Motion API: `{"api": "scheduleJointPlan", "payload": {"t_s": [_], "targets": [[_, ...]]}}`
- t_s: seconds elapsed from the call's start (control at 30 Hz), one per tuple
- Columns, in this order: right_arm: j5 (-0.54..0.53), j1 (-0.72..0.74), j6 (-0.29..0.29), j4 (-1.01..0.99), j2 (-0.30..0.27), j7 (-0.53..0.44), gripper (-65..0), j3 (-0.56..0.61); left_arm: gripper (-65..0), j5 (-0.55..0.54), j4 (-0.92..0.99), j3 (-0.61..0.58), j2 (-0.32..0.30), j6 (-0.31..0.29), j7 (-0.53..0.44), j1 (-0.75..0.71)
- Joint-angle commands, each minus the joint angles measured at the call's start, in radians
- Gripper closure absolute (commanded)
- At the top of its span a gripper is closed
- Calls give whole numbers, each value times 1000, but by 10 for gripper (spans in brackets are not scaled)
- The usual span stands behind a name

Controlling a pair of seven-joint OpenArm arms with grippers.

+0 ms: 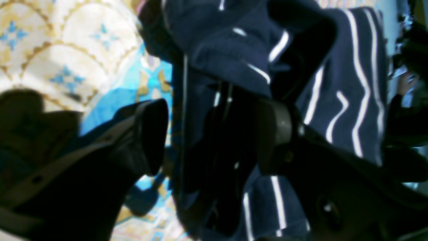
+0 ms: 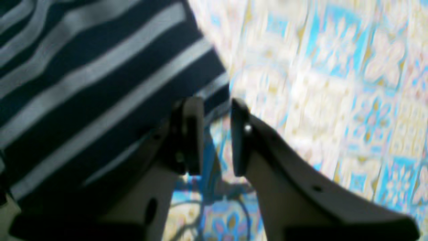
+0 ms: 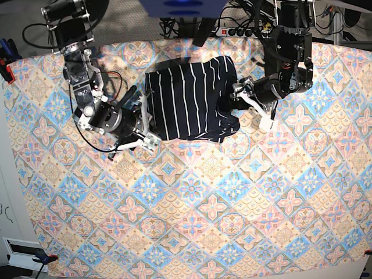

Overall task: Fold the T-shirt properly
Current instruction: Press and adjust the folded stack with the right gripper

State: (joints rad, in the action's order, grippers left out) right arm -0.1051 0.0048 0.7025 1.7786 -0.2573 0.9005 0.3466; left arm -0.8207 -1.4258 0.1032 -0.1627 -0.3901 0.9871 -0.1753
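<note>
The counter is covered with a pastel tiled tablecloth (image 3: 203, 203). The left claw (image 1: 214, 134) is seen wide open, with dark folds of the T-shirt (image 3: 189, 99) lying between its fingers, which are not closed on them. The right claw (image 2: 216, 135) is seen with only a narrow gap between its fingers; nothing is held there, and the striped edge lies just beside it. The T-shirt is spread on the far part of the counter, between both arms.
</note>
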Motion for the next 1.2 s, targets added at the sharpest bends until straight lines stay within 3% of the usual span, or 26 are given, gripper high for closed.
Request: {"api": "scheduleJointPlan", "payload": {"t_s": [0.0,0.23,0.4,0.5,0.9,1.17], "targets": [[-9,27,-4,19,13,-34,-111,-2,-397,-9,-16,5,-8,-7,-9,7],[-9,139,-4,-44,17,-67,-126,171,-397,-9,-17,5,-13,-7,-9,6],[-11,241,-4,-167,33,-67,-248,340,-397,-9,-17,5,-15,-7,-9,3],[-11,289,-4,-220,42,-67,-283,412,-397,-9,-17,7,-27,-7,-9,1],[-12,409,-4,-421,157,-70,-285,481,-397,-10,-17,7,-34,-7,-9,1],[-11,409,-4,-512,166,-102,-287,489,-397,-10,-17,7,-34,-7,-9,1]]}}
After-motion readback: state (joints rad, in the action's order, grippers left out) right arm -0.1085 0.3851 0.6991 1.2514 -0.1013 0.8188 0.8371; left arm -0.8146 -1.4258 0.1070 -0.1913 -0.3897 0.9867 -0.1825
